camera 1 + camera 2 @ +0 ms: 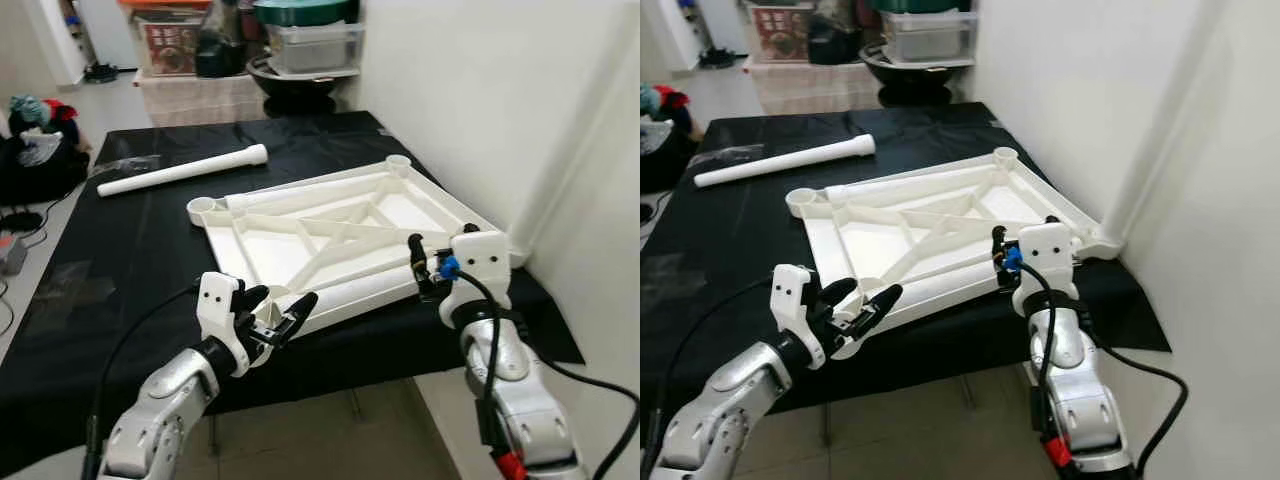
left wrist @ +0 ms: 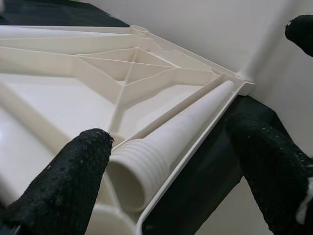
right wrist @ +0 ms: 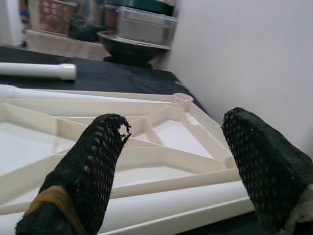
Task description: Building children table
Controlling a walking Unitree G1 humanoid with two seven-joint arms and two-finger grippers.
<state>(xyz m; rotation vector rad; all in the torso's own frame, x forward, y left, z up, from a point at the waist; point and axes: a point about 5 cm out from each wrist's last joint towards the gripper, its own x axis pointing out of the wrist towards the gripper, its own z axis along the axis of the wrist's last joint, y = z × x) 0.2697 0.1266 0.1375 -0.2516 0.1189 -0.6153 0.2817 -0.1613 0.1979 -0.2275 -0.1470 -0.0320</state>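
Note:
A white plastic tabletop [image 1: 262,252] lies upside down on the black-covered table, ribs up, with round sockets at its corners. One white leg [image 1: 372,288] lies along its near rim, its threaded end [image 2: 141,169] toward the near left corner. My left gripper [image 1: 286,300] is open at that corner, with its fingers [image 2: 73,178] on either side of the threaded end. My right gripper [image 1: 441,240] is open over the leg's other end [image 3: 171,201] at the near right. A second leg [image 1: 186,170] lies loose on the cloth at the far left.
A white wall [image 1: 500,100] runs close along the table's right side. Storage boxes and a dark basin [image 1: 300,75] stand behind the table. Bags [image 1: 35,140] sit on the floor to the left. The tabletop reaches almost to the table's near edge [image 1: 330,375].

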